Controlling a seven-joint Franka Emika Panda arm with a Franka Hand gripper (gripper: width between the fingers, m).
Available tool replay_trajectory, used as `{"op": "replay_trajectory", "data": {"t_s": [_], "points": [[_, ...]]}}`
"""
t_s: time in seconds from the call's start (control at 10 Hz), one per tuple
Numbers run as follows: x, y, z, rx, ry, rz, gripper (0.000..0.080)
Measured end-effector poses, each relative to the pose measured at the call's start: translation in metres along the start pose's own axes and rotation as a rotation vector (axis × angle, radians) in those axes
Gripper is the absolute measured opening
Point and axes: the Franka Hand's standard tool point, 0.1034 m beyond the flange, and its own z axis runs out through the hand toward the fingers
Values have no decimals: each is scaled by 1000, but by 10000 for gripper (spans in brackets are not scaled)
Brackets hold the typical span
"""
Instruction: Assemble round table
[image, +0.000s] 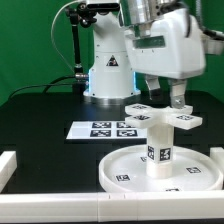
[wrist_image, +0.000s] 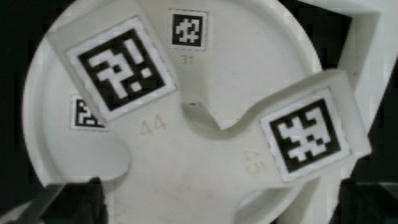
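Note:
The round disc lies flat near the front of the exterior view, its rim up. The short thick leg stands upright at its centre, and the cross-shaped foot piece sits on top of the leg. My gripper hangs directly over the foot piece, open, with nothing held. In the wrist view the foot piece fills the picture with two square markers on it. The disc shows behind it. My gripper stands open, its fingers at the picture's edge.
The marker board lies flat behind the disc, near the robot's base. White border bars run along the exterior view's left, front and right. The table top is black.

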Motion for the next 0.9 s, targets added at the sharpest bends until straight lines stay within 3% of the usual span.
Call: {"op": "replay_trajectory", "data": {"t_s": [0.3,0.9], "points": [[-4,-5,-1,-1,-1,-288,649],[-3,-1,2,-3,4,-807,649]]}}
